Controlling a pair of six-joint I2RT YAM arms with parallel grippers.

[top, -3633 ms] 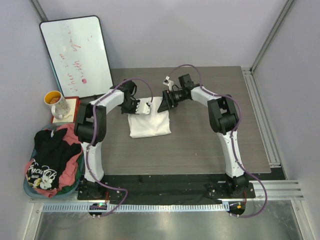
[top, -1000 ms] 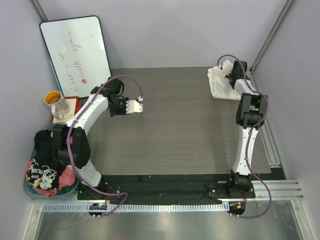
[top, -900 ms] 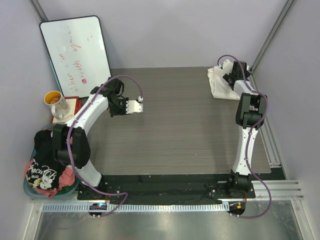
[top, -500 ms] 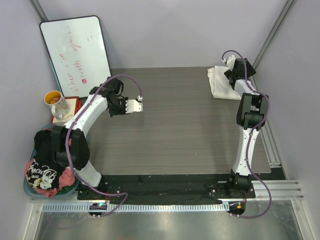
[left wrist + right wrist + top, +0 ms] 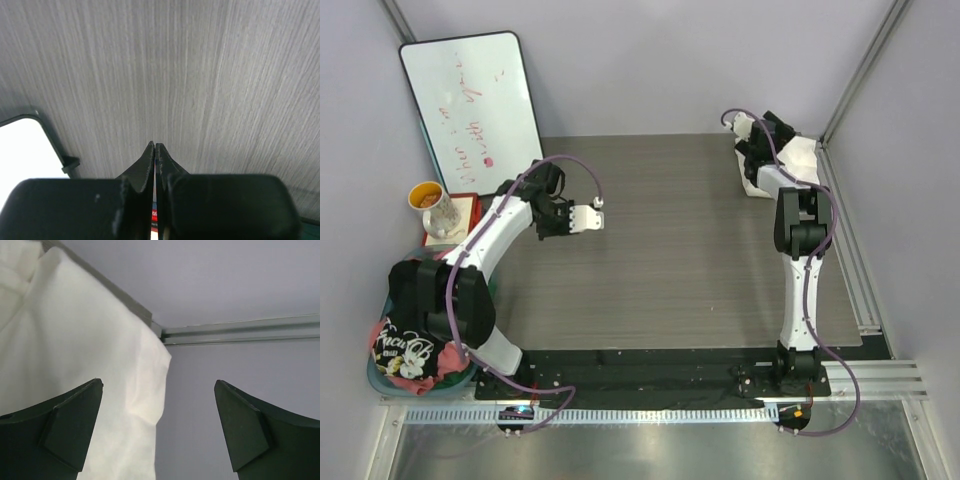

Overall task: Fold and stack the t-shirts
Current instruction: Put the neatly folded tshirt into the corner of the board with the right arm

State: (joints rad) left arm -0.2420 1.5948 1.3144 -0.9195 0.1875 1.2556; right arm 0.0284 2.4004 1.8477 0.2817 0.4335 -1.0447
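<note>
Overall light: we saw bright, even, diffuse light from above in the overhead view, with no single hard source.
Shadows: we found only faint, soft-edged shadows under the arms on the worktop [image 5: 670, 260].
Glare: the whiteboard [image 5: 470, 105] showed a pale sheen. The white t-shirt [image 5: 75, 365] was bright, but we could clearly read its folds.
Focus: the left claw [image 5: 155, 146] and right claw [image 5: 159, 385] sat close to the lens as dark, slightly soft shapes.
Distortion: in the left wrist view we saw the worktop grain fan outward toward the edges.
</note>
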